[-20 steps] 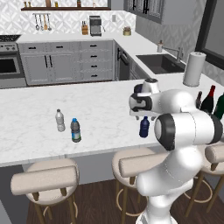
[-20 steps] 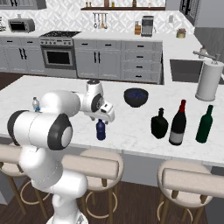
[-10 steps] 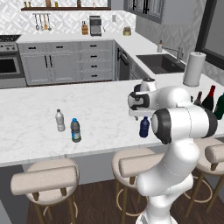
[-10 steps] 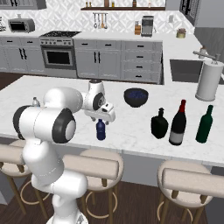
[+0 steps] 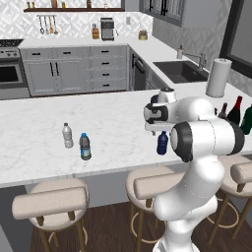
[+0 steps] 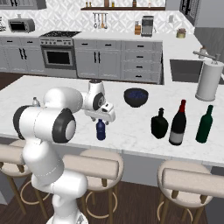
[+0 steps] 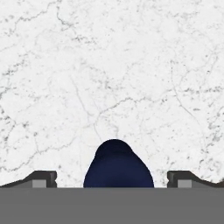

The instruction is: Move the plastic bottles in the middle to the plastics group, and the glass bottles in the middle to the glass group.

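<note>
The stubby dark blue plastic bottle (image 5: 162, 142) (image 6: 101, 130) stands near the counter's front edge. My gripper (image 5: 157, 129) (image 6: 102, 117) hangs open just above it, pointing down. In the hand view the bottle's cap and shoulders (image 7: 117, 165) sit between the two fingertips (image 7: 42, 178), with wide gaps on both sides. Two clear water bottles, one grey-capped (image 5: 67, 135) and one blue-capped (image 5: 85, 146), stand to the left. The squat black bottle (image 6: 159, 124) and the red-topped wine bottle (image 6: 178, 123) stand to the right, next to a tall dark green bottle (image 6: 204, 124).
A dark blue bowl (image 6: 135, 97) sits behind the blue bottle. A white paper-towel roll (image 6: 209, 81) stands at the back right by the sink (image 5: 183, 71). Stools (image 5: 51, 201) line the counter's front. White marble counter (image 5: 113, 115) stretches between the bottle groups.
The arm's elbow has lifted and swung slightly. The hand stays over the dark blue bottle with its jaws still open.
</note>
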